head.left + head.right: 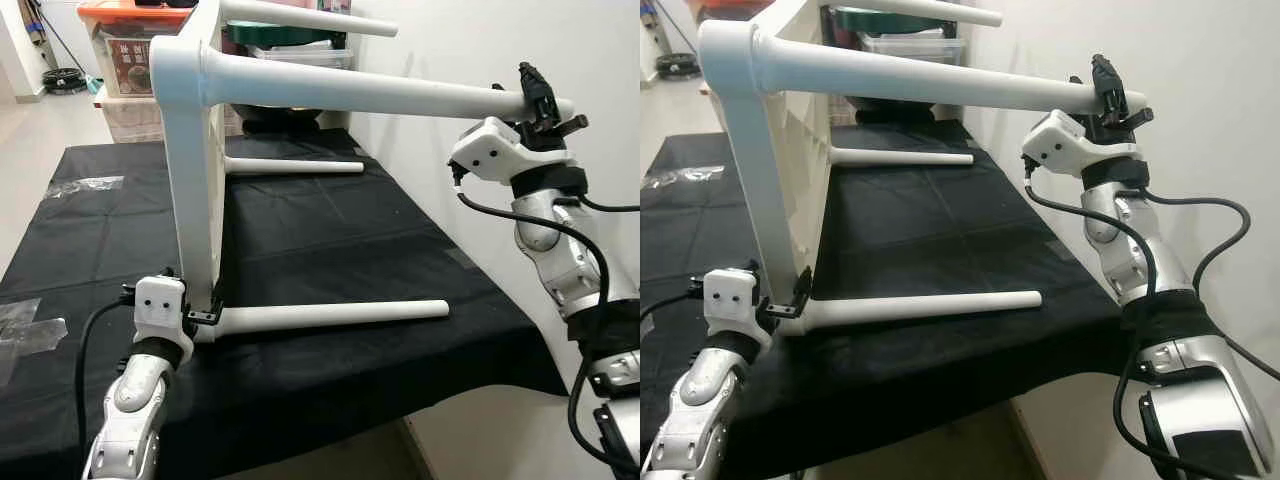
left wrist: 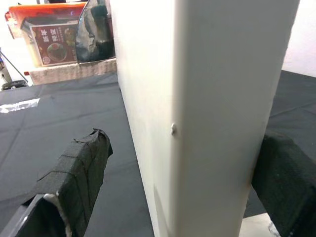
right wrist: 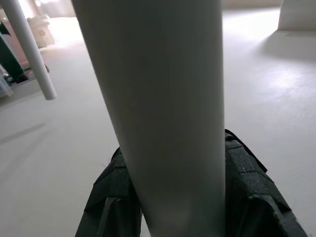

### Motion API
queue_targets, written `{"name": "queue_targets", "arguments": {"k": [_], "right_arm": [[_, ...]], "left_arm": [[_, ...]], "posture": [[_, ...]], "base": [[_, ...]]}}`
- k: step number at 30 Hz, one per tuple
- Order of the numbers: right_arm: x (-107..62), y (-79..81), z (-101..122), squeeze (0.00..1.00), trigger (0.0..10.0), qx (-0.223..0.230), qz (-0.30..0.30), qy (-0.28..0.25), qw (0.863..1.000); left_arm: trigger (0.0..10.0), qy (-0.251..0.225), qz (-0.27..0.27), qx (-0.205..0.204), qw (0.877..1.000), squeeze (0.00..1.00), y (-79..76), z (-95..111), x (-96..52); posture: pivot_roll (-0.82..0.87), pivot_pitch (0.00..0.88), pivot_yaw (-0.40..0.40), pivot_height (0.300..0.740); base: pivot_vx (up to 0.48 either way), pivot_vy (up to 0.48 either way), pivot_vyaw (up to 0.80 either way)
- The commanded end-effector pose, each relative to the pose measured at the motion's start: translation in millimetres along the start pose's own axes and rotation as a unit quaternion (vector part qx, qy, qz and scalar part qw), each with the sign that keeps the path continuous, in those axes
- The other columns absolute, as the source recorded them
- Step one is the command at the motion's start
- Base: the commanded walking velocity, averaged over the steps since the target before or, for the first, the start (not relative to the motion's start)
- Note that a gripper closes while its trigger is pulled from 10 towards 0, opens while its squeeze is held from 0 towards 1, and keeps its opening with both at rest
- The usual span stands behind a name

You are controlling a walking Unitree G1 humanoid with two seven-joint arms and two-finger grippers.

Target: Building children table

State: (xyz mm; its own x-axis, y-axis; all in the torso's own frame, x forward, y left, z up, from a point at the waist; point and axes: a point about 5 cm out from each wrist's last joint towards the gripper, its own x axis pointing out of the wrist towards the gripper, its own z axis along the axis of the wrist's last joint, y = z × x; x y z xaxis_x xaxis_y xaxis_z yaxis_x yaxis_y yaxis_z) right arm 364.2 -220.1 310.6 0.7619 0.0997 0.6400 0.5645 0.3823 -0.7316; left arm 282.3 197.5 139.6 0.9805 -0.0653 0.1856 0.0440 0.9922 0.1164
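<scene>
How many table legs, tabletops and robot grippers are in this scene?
White table legs: 4, upper near, upper far, lower near, lower far
White tabletop: 1
Grippers: 2, left gripper, right gripper
Total: 7

White children's table [image 1: 192, 150] tipped on its side on black-covered counter [image 1: 330, 230], top panel upright, four round legs pointing sideways; two lower legs lie on the cloth, two upper in air.
</scene>
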Motion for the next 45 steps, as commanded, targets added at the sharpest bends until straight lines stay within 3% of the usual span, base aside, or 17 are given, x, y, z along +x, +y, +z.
{"name": "queue_targets", "arguments": {"k": [1,4,5,9,11,12,16,18,19,20,25,29,31,33,36,37,45], "right_arm": [[0.3,5.5,1,0.0,0.0,0.059,0.004,0.01,0.998],[0.8,8.0,-5,0.0,0.0,0.099,0.007,0.043,0.994],[-0.5,12.4,-15,0.0,0.0,0.15,0.011,0.092,0.984],[-3.0,17.7,-23,0.0,0.0,0.187,0.016,0.129,0.974],[-6.1,23.0,-26,0.0,0.0,0.207,0.022,0.149,0.967],[-11.5,32.4,-29,0.0,0.0,0.233,0.033,0.174,0.956],[-14.9,38.3,-29,0.0,0.0,0.244,0.04,0.184,0.951],[-19.3,48.8,-29,0.0,0.0,0.266,0.054,0.2,0.942],[-19.3,48.8,-29,0.0,0.0,0.266,0.054,0.2,0.942],[-22.9,61.8,-25,0.0,0.0,0.3,0.075,0.219,0.925],[-31.0,80.8,-18,0.0,0.0,0.343,0.107,0.243,0.901],[-60.9,120.4,9,0.0,0.0,0.406,0.179,0.272,0.854],[-60.9,120.4,9,0.0,0.0,0.406,0.179,0.272,0.854],[-87.8,141.5,30,0.0,0.0,0.431,0.226,0.279,0.828],[-99.9,149.1,38,0.0,0.0,0.443,0.242,0.287,0.814],[-111.0,155.2,46,0.0,0.0,0.454,0.257,0.295,0.8],[-133.8,163.5,62,0.0,0.0,0.478,0.326,0.296,0.76]], "left_arm": [[10.0,-0.01,0.025,0.022,0.999,0.0,19.9,6,2.7],[10.0,-0.017,0.043,0.038,0.998,0.0,36.1,12,4.3],[10.0,-0.033,0.058,0.065,0.996,0.0,53.6,25,5.0],[10.0,-0.055,0.074,0.092,0.991,0.0,71.0,43,6.6],[10.0,-0.077,0.083,0.115,0.987,0.0,82.0,61,8.4],[10.0,-0.114,0.092,0.149,0.978,0.0,96.2,91,11.1],[10.0,-0.139,0.094,0.174,0.97,0.0,105.1,112,13.2],[10.0,-0.185,0.096,0.222,0.953,0.0,121.6,156,17.0],[10.0,-0.185,0.096,0.222,0.953,0.0,121.6,156,17.0],[10.0,-0.231,0.088,0.284,0.926,0.0,135.6,209,24.2],[10.0,-0.272,0.091,0.331,0.899,0.0,146.1,261,27.7],[10.0,-0.291,0.089,0.365,0.88,0.0,149.5,296,34.2],[10.0,-0.291,0.089,0.365,0.88,0.0,149.5,296,34.2],[10.0,-0.287,0.079,0.363,0.883,0.0,149.5,298,37.4],[10.0,-0.282,0.071,0.358,0.887,0.0,148.0,291,38.2],[10.0,-0.275,0.061,0.356,0.891,0.0,145.9,282,38.0],[10.0,-0.238,-0.008,0.342,0.909,0.0,137.2,235,32.8]], "posture": [[-0.05,0.0,-0.072,0.74],[-0.05,0.0,-0.072,0.74],[-0.04,0.0,-0.07,0.74],[-0.03,0.0,-0.071,0.74],[-0.03,0.0,-0.071,0.74],[-0.02,0.0,-0.072,0.74],[-0.01,0.0,-0.071,0.74],[0.0,0.0,-0.072,0.74],[0.0,0.0,-0.072,0.74],[0.02,0.0,-0.071,0.74],[0.03,0.0,-0.069,0.74],[0.03,0.0,-0.057,0.74],[0.03,0.0,-0.057,0.74],[0.02,0.0,-0.045,0.74],[0.02,0.0,-0.044,0.74],[0.01,0.0,-0.046,0.74],[-0.01,0.0,-0.049,0.74]], "base": [[0.0,0.0,0.0],[0.0,0.0,0.0],[0.0,0.0,0.0],[0.0,0.0,0.0],[0.0,0.0,0.0],[0.0,0.0,0.0],[0.0,0.0,0.0],[0.0,0.0,0.0],[0.0,0.0,0.0],[0.0,0.0,0.0],[0.0,0.0,0.0],[0.0,0.0,0.0],[0.0,0.0,0.0],[0.0,0.0,0.0],[0.0,0.0,0.0],[0.0,0.0,0.0],[0.0,0.0,0.0]]}}
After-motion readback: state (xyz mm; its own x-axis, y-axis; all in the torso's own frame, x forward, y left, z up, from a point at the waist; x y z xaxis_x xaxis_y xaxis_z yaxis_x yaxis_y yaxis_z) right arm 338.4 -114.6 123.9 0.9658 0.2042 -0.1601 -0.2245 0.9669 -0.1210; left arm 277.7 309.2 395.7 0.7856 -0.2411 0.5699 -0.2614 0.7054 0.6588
